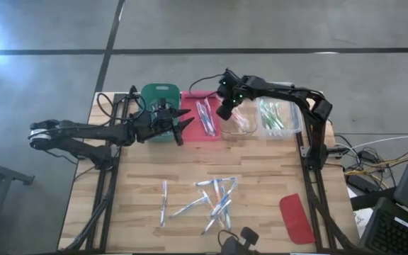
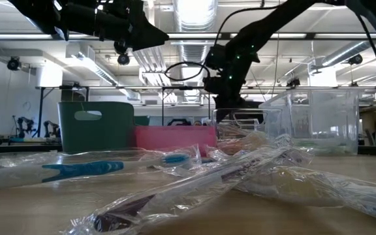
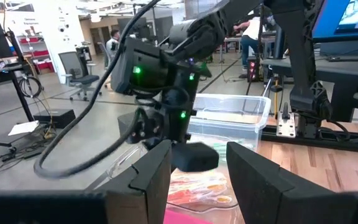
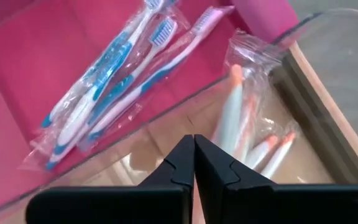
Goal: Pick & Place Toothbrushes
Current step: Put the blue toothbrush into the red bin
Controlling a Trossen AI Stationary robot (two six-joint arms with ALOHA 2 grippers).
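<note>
High view: some toothbrushes (image 1: pixel 205 115) already lie in the bins — a heap (image 1: pixel 214 198) waits on the worktop (image 1: pixel 140 170) near them. Right gripper (image 1: pixel 227 110) above the bins, fingers clenched, empty; left gripper (image 1: pixel 183 125) released.

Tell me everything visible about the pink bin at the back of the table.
The pink bin is an open-topped, oblong, opaque plastic container standing flat at the table's far edge, between the green bin and a clear bin. Inside lie several blue-accented toothbrushes in clear wrappers, roughly parallel along the bin's length. The right gripper, shut and empty, hangs over the neighbouring clear bin.
</note>
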